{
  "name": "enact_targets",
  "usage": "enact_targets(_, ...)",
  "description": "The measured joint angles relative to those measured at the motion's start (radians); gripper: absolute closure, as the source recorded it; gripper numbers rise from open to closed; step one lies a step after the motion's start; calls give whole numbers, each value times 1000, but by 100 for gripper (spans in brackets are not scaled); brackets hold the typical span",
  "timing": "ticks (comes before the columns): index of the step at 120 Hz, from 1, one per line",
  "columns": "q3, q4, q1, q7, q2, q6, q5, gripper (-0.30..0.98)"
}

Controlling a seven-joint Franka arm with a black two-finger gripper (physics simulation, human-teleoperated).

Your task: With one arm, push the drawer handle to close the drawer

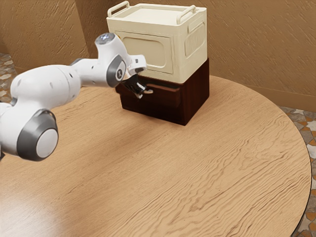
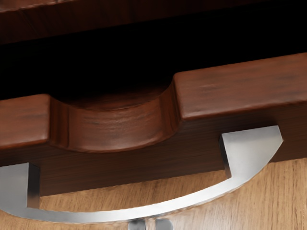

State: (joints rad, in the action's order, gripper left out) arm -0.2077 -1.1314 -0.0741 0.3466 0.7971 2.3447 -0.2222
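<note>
My end effector (image 1: 142, 92) is at the front of the dark wooden cabinet (image 1: 197, 94) on the desk (image 1: 207, 168), close by the metal handle (image 2: 144, 211) of a drawer (image 2: 240, 86) standing ajar; whether its grip is spread or pressed together, I cannot tell. The curved bar looks stiff, smooth and likely slippery, so I judge a push at mid-span, square to the front, best. The drawer seems sturdy and fairly heavy, apt to bind if shoved near one end.
</note>
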Motion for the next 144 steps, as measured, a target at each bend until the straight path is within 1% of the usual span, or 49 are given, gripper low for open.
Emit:
enact_targets(44, -6, 145, 3, -4, 98, 0, 1, 79)
enact_targets(70, -1, 151, 3, 4, 94, -12, 1, 79)
enact_targets(74, 1, 112, 0, 3, 61, -26, 0, 79)
enact_targets(78, 2, 33, -11, -1, 5, -40, -4, 79)
enact_targets(86, -2, -204, -51, -16, -185, -82, -8, 79)
enact_targets(92, -4, -347, -76, -30, -354, -149, 10, 79)
enact_targets(96, -2, -393, -98, -42, -452, -208, 41, 78)
enact_targets(102, 2, -425, -120, -62, -571, -307, 83, 73)
enact_targets(112, 15, -448, -140, -100, -739, -474, 127, 54)
enact_targets(118, 17, -452, -146, -126, -792, -566, 142, 43)
enact_targets(127, 19, -454, -152, -159, -824, -668, 174, 30)
enact_targets(144, 19, -455, -150, -205, -841, -781, 216, 16)
